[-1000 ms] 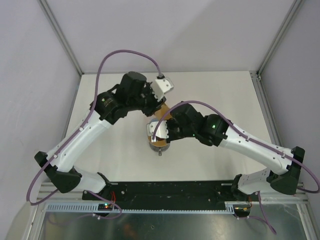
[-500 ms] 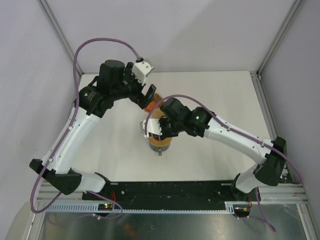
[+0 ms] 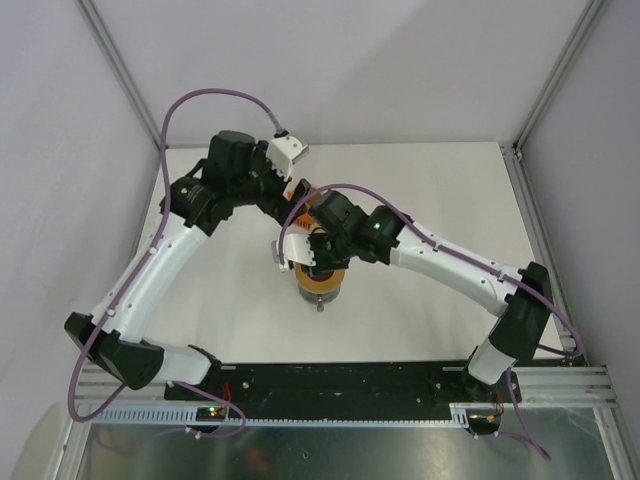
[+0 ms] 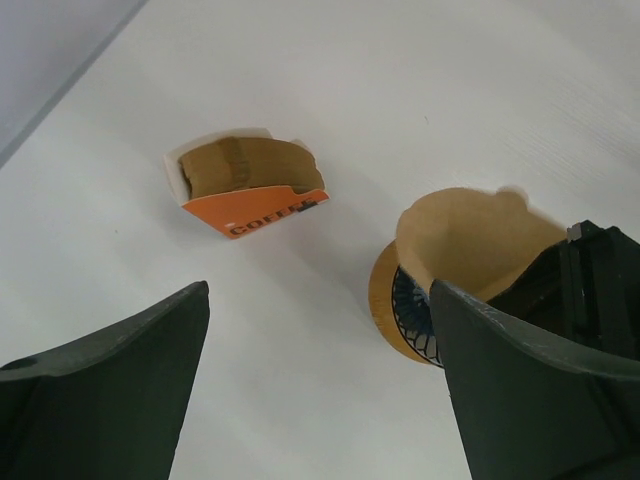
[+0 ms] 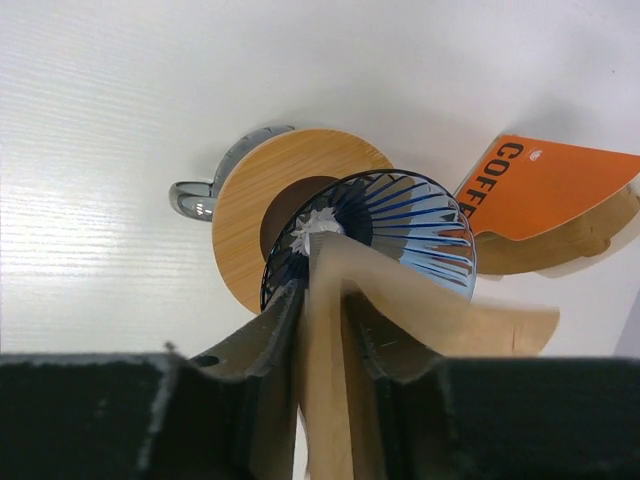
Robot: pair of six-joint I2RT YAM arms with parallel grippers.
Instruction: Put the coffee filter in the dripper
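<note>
My right gripper (image 5: 325,290) is starting to let go of the coffee filter (image 5: 330,380), a pale tan paper cone. The filter's tip is at the mouth of the dripper (image 5: 410,225), a blue ribbed cone on an orange-brown ring collar (image 5: 245,215). In the top view the right gripper (image 3: 312,262) hangs right over the dripper (image 3: 322,288). The left wrist view shows the filter (image 4: 480,240) standing up out of the dripper (image 4: 405,310). My left gripper (image 4: 318,288) is open and empty, up and a little to the left of the dripper, and also shows in the top view (image 3: 298,190).
An orange-brown packet (image 4: 245,185) of spare filters, with dark lettering, lies on the white table just behind the dripper; it also shows in the right wrist view (image 5: 545,190). A grey handle (image 5: 195,198) sticks out from the dripper's base.
My left gripper has moved a little to the left. My right gripper has moved down with the filter, over the dripper.
</note>
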